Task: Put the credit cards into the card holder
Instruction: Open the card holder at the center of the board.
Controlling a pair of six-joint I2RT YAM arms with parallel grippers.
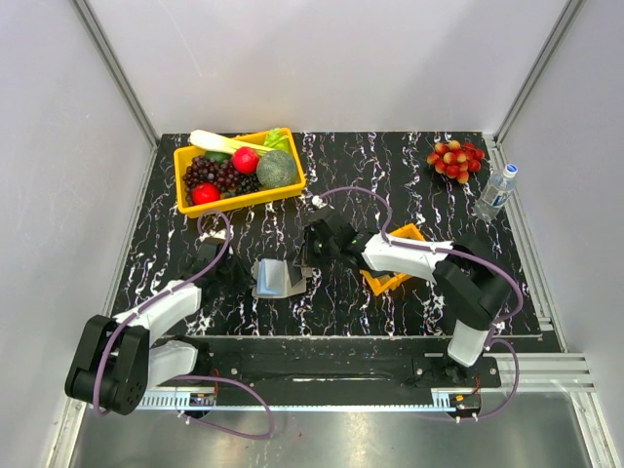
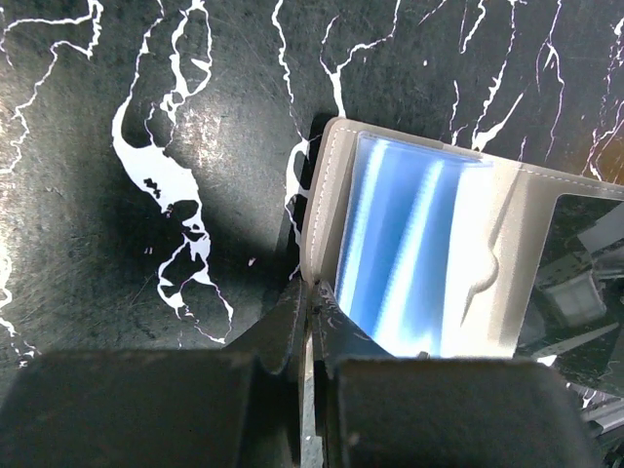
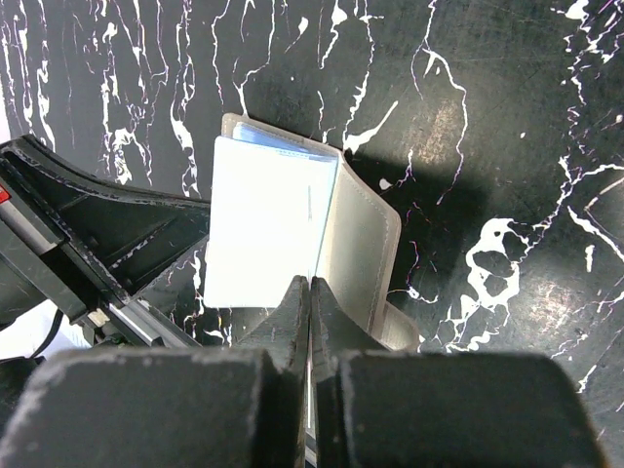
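Note:
The card holder (image 1: 276, 278) lies open near the middle of the table, taupe-grey outside and lighter inside. My left gripper (image 1: 234, 273) is shut on its left flap; in the left wrist view the jaws (image 2: 312, 288) pinch the stitched edge of the holder (image 2: 429, 244). My right gripper (image 1: 314, 255) is shut on a pale credit card (image 3: 268, 219), held on edge with its far end inside the open holder (image 3: 363, 249). In the right wrist view the gripper (image 3: 310, 283) grips the card's near corner. Other cards are hidden.
A small orange tray (image 1: 387, 284) sits partly under the right arm. A yellow bin (image 1: 239, 200) of fruit and vegetables stands at the back left. A bunch of red grapes (image 1: 455, 159) and a water bottle (image 1: 495, 192) are at the back right.

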